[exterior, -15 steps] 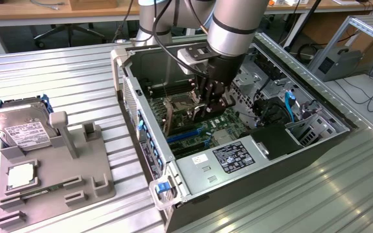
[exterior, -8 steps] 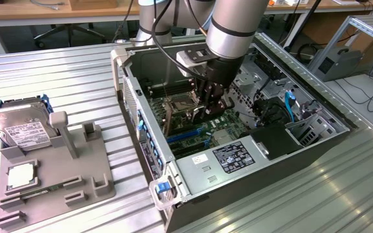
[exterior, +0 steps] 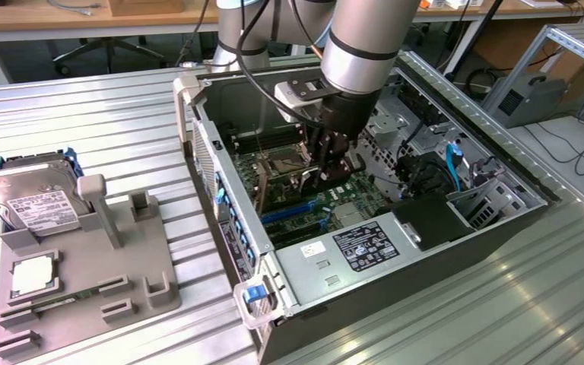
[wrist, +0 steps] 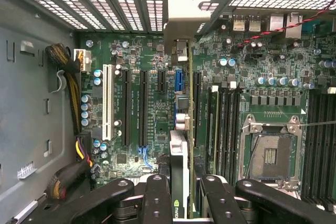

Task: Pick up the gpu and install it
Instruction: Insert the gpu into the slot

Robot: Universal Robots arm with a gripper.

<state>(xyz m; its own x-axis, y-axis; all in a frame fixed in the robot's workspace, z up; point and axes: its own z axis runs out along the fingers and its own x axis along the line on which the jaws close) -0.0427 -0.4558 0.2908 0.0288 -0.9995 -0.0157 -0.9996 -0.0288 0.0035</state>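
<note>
My gripper (exterior: 333, 156) is down inside the open computer case (exterior: 221, 114), shut on the gpu (exterior: 319, 181). In the wrist view the gpu (wrist: 179, 156) shows edge-on between the dark fingers (wrist: 157, 195), a thin card with its silver bracket (wrist: 181, 9) towards the case's rear slot openings. It hangs upright just above the motherboard (wrist: 131, 51), lined up along the expansion slots (wrist: 143, 108) and over the blue one (wrist: 178, 80). Whether its edge touches a slot I cannot tell.
A grey fixture (exterior: 89, 281) on the exterior view's left carries a silver hard drive (exterior: 33, 201), a processor chip (exterior: 33, 275) and a green memory stick (exterior: 64, 296). Inside the case are the empty CPU socket (wrist: 270, 153), memory slots (wrist: 223, 124) and cable bundles (wrist: 68, 61).
</note>
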